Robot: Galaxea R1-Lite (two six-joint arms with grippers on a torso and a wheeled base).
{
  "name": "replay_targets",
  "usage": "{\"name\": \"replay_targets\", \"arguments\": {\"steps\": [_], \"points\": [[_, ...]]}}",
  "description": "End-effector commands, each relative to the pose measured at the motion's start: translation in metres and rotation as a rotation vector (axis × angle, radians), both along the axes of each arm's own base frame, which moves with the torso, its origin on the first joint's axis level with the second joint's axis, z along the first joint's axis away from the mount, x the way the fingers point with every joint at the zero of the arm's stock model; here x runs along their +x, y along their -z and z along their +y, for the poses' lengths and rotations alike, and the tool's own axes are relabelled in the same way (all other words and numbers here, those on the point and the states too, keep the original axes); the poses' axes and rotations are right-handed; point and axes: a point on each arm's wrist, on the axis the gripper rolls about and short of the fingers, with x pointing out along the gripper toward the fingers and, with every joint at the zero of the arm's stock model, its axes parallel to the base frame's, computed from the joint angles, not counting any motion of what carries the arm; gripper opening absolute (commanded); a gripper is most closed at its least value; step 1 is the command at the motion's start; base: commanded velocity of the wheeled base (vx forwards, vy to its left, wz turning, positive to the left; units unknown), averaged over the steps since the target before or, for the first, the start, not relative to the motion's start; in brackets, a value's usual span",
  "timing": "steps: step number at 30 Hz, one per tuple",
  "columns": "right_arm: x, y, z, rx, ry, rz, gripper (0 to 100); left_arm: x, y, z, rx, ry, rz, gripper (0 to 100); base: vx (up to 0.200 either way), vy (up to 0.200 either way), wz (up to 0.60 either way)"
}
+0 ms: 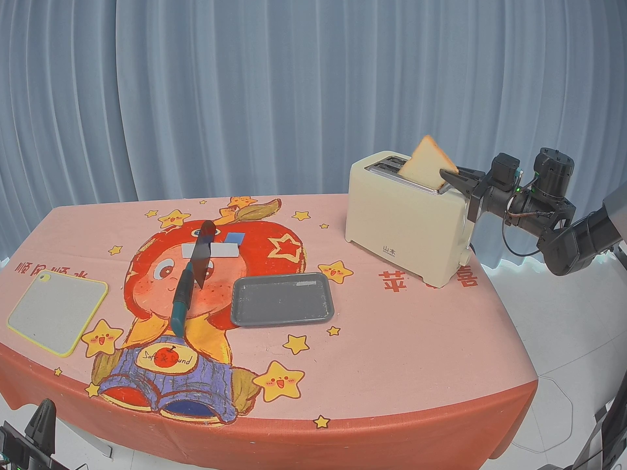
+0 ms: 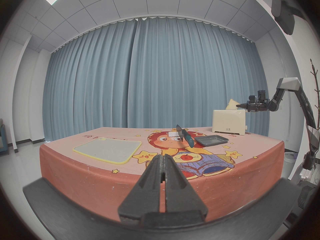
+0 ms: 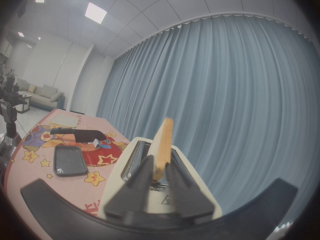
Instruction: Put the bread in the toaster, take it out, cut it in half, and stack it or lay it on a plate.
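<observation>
Bread (image 1: 426, 161): one slice, tilted, its lower corner at a slot of the toaster (image 1: 401, 223), which stands at the far right end of the desk (image 1: 405, 354); how deep that corner sits you cannot tell. Right pincer (image 1: 449, 179): narrowed on the slice's right-hand corner, holding it. Left pincer (image 2: 163, 158): fingers pressed together on nothing, low before the desk's front. Knife (image 1: 189, 275), plate (image 1: 282, 300), cutting board (image 1: 55, 305): lying apart on the desk, untouched. Handling, as judged: you square the slice to the slot, keep it upright, travel straight along the slot's line, and grip lightly, since soft bread likely crushes or tears under a hard squeeze.
</observation>
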Motion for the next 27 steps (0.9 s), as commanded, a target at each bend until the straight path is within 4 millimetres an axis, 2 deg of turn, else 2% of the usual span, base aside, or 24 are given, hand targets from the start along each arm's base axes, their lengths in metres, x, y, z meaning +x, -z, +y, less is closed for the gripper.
{"name": "replay_targets", "arguments": {"steps": [1, 16, 22, 27], "points": [[0.000, -0.001, -0.001, 0.000, 0.001, -0.006, 100, 0.001, 0.005, 0.000, 0.000, 0.000, 0.017, 0, 0.000, 0.000, 0.00], [-0.005, -0.003, -0.004, 0.004, 0.013, -0.013, 100, 0.001, 0.005, 0.000, 0.000, 0.000, 0.017, 0, 0.000, 0.000, 0.00], [-0.005, -0.010, -0.006, 0.016, 0.022, -0.051, 100, 0.001, 0.005, 0.000, 0.000, 0.000, 0.017, 0, 0.000, 0.000, 0.00], [-0.013, -0.025, -0.007, 0.036, 0.025, -0.076, 100, 0.001, 0.005, 0.000, 0.000, 0.000, 0.017, 0, 0.000, 0.000, 0.00]]}}
